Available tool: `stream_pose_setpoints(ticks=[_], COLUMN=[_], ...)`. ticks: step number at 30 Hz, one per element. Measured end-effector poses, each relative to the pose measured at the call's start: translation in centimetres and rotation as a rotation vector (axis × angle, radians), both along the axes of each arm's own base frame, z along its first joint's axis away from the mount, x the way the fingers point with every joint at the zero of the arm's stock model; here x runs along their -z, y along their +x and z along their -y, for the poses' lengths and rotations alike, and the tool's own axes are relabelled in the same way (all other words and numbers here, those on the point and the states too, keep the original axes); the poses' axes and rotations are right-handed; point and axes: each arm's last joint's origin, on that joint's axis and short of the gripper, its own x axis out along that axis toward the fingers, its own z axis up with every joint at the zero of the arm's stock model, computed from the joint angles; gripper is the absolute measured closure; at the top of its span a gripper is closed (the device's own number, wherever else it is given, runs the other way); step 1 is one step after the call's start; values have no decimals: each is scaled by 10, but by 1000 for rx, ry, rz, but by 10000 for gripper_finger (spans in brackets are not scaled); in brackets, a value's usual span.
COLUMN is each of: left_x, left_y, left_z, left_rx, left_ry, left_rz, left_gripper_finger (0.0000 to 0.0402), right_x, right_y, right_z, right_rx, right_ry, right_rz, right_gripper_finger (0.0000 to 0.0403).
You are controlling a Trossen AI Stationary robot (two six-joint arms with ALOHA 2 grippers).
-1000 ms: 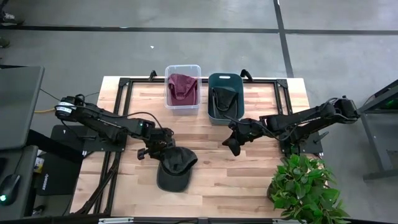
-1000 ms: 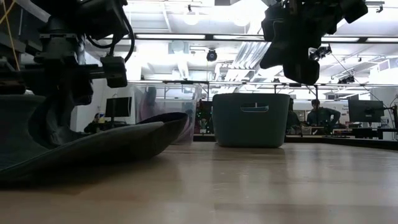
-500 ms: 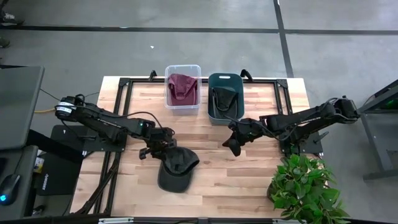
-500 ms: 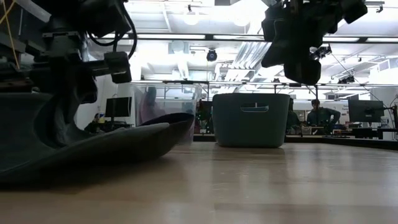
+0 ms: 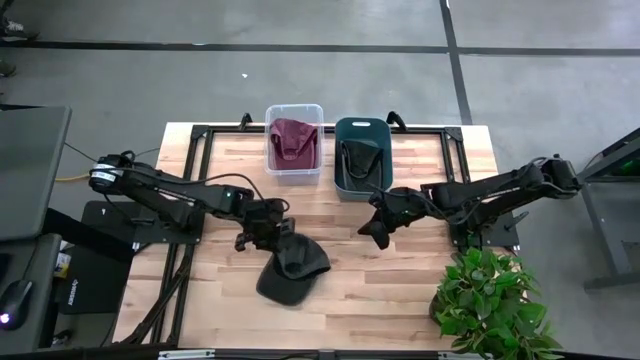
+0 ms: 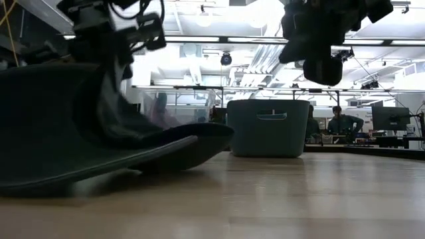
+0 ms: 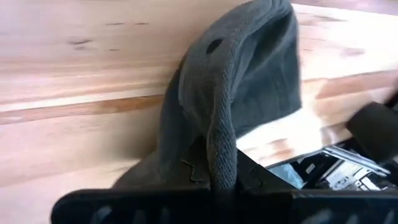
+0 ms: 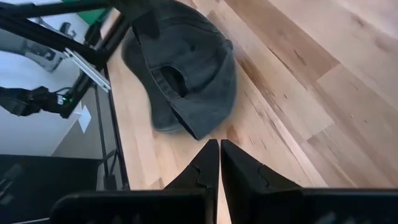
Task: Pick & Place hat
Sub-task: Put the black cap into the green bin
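Observation:
A dark grey cap (image 5: 292,270) sits near the middle of the table, its brim (image 6: 99,162) on the wood and its crown pulled up. My left gripper (image 5: 270,230) is at the cap's far-left side, shut on the crown cloth. The cap also shows in the left wrist view (image 7: 249,81) and the right wrist view (image 8: 180,68). My right gripper (image 5: 380,235) hovers to the right of the cap with its fingers shut on nothing; it appears again in the right wrist view (image 8: 219,158) and, held high, in the low view (image 6: 325,66). My left gripper pinches a raised fold of the cap's crown cloth (image 7: 221,165) between its two fingers. It comes at the cap slanting down from the table's left. The crown is drawn up toward the fingers while the brim (image 6: 133,159) stays on the table.
At the far edge stand a clear bin (image 5: 293,140) holding a maroon cap and a teal bin (image 5: 361,155) holding a dark one. A potted plant (image 5: 490,300) stands at the near right corner. Bare wood lies between the cap and the bins.
My left gripper has moved toward the table's right and slightly up, closing on the crown. The cap has slid right with it and turned a little. Its crown has risen while the brim has stayed on the table. My right gripper has barely shifted.

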Motion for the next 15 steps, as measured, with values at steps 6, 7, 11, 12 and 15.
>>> stream_pose_setpoints(ticks=[6, 7, 11, 12, 15], left_x=[-33, -40, -68, -76, -101], left_y=[10, 11, 18, 19, 23], left_z=[-1, -2, -9, -12, -19], left_rx=[14, 13, -1, -9, -16], left_ry=[104, 122, 194, 222, 286], left_rz=[72, 84, 150, 170, 234], left_gripper_finger=[401, 401, 401, 401, 401], right_x=[-13, -14, -19, -20, -23], right_y=[-7, -8, -10, -10, -9], right_z=[8, 9, 15, 16, 19], right_rx=[47, 57, 75, 77, 93], right_ry=[-9, -12, -17, -22, -34], right_rz=[59, 65, 87, 93, 127], right_gripper_finger=[391, 391, 391, 391, 391])
